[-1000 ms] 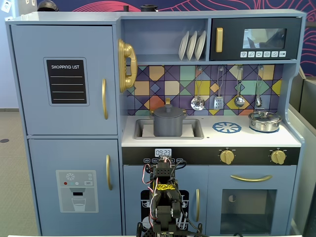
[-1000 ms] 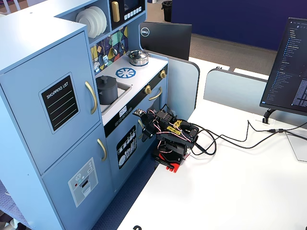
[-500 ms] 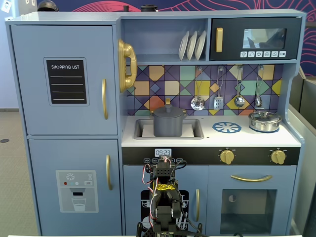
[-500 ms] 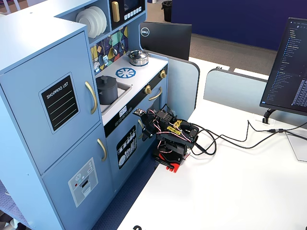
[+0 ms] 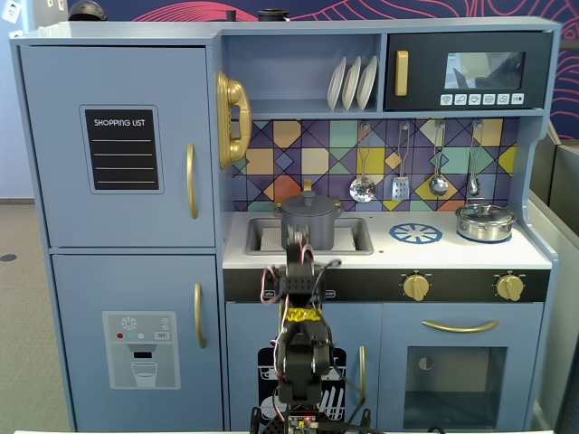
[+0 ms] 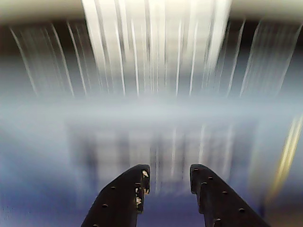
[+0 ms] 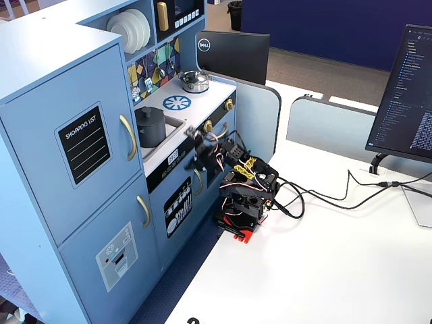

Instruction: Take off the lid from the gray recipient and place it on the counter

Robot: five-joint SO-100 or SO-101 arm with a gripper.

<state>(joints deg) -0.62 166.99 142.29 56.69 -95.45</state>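
Observation:
The gray recipient (image 5: 311, 226) stands in the recessed sink of the white counter (image 5: 443, 255), with the dark-gray lid (image 5: 310, 202) on it. Both fixed views show the pot; in the other one it (image 7: 150, 128) has its lid (image 7: 148, 111) on top. My gripper (image 5: 298, 239) is raised in front of the counter's front edge, close to the pot and apart from the lid; it also shows from the side (image 7: 197, 140). In the wrist view the gripper (image 6: 169, 172) is open with nothing between the jaws. The picture beyond is motion-blurred, and neither pot nor lid can be made out.
A shiny silver pot (image 5: 485, 221) with its own lid stands at the counter's right, beside the printed blue burner (image 5: 415, 233). Utensils (image 5: 400, 181) hang on the backsplash above. The arm's base (image 7: 239, 206) sits on a white desk with cables (image 7: 324, 196).

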